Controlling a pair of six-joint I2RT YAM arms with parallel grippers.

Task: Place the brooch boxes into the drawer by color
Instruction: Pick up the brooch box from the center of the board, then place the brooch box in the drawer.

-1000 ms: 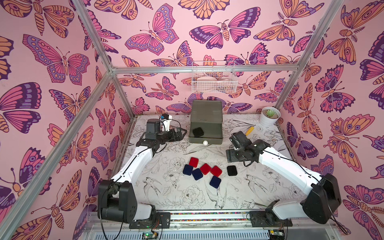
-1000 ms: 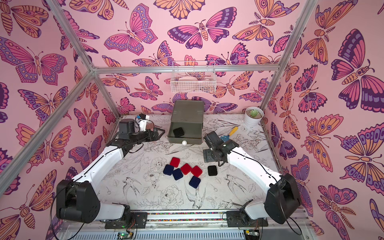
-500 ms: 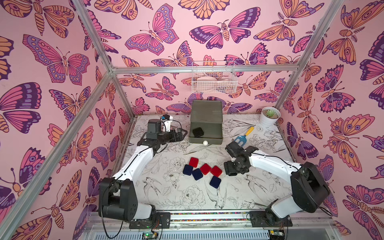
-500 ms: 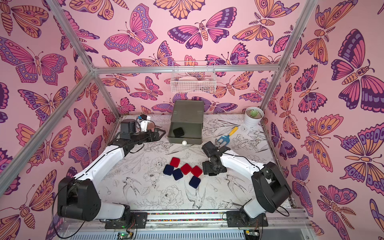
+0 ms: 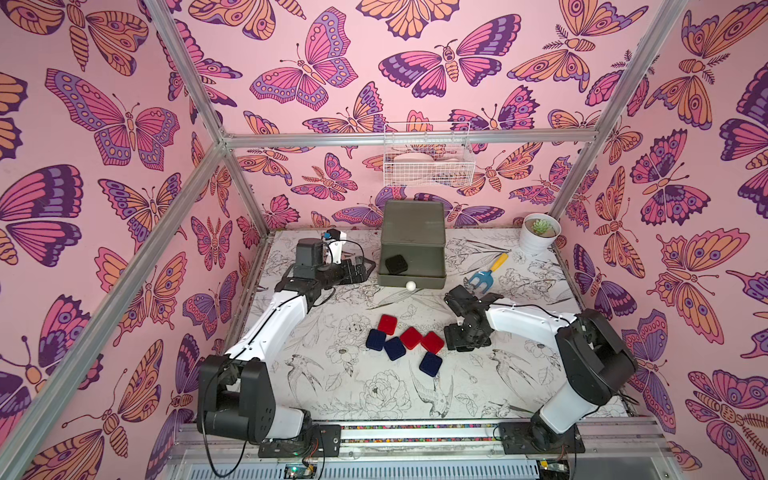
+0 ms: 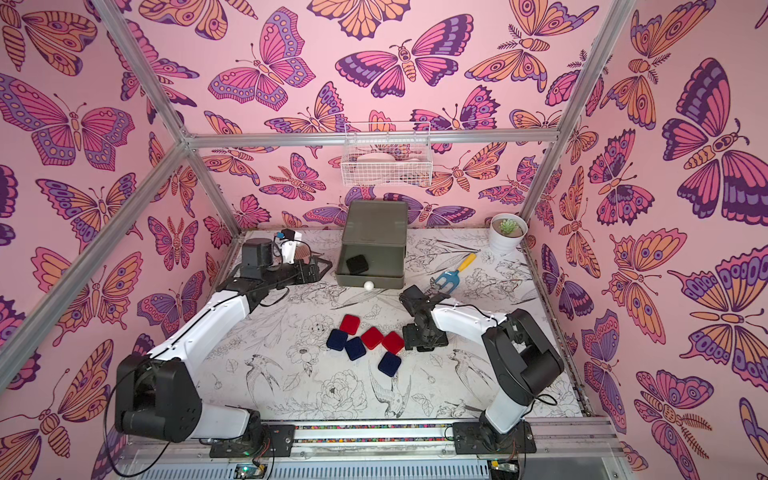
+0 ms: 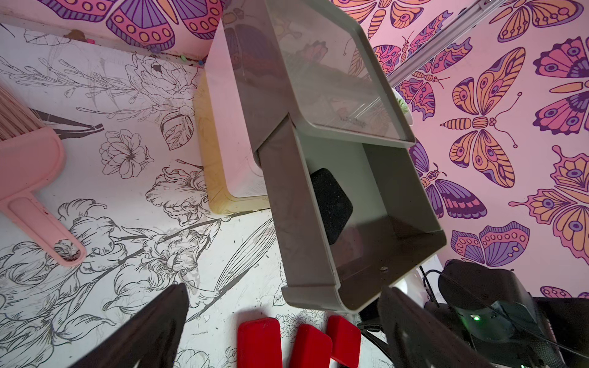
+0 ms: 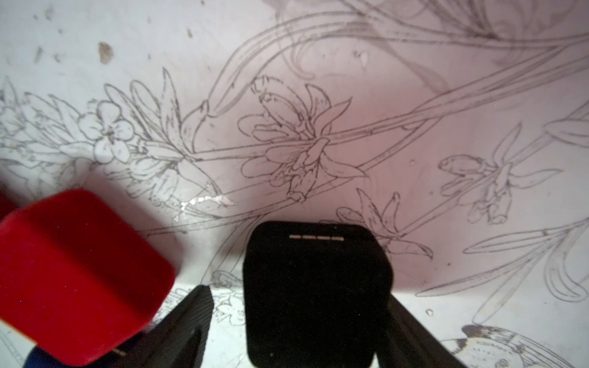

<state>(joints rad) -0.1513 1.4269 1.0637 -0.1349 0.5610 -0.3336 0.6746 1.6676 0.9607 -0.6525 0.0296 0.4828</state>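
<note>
The open top drawer (image 5: 424,262) has bare floor to the right of the black box (image 5: 395,264) lying in it. In front, the tabletop (image 5: 353,299) is free up to the cluster of red and blue boxes (image 5: 411,336). The right hand (image 8: 299,294) straddles a second black box (image 8: 315,270). A red box (image 8: 79,274) just beside one finger crowds that side. A blue rake (image 5: 482,277) lies close behind that arm.

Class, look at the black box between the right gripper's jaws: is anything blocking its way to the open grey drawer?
Nothing visible does. The table between the black box and the open drawer is bare; the red boxes and the blue rake lie off to either side.
</note>
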